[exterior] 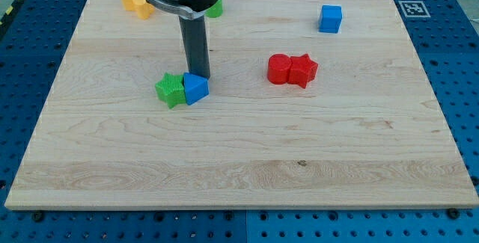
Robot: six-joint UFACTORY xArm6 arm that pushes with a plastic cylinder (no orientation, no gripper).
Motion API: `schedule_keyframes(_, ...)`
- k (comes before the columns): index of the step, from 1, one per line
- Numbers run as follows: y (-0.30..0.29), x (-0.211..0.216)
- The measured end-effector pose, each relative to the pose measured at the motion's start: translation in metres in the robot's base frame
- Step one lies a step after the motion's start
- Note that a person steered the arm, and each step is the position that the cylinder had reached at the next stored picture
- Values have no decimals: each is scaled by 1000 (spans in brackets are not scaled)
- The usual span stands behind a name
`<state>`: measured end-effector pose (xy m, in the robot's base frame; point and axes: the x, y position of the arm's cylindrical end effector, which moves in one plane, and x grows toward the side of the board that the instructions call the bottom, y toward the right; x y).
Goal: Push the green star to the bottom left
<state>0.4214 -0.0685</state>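
Note:
The green star point(171, 90) lies on the wooden board point(239, 161), left of centre. A blue block point(195, 88) with a pointed shape touches its right side. My tip point(199, 75) stands just above the blue block in the view, touching or almost touching its top edge, and up and to the right of the green star. The dark rod rises from there to the arm's body at the view's top.
A red cylinder-like block point(279, 69) and a red star point(303, 69) touch each other right of centre. A blue cube point(330, 19) sits at the top right. A yellow block point(135, 0) sits at the top left. A green block point(215, 7) is partly hidden behind the arm.

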Motion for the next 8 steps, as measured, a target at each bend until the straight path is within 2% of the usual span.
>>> schedule_keyframes(1, -8, -7)
schedule_keyframes(2, -47, -10)
schedule_keyframes(3, -66, 2)
schedule_keyframes(4, -62, 20)
schedule_keyframes(7, -55, 8)
schedule_keyframes(8, -27, 29)
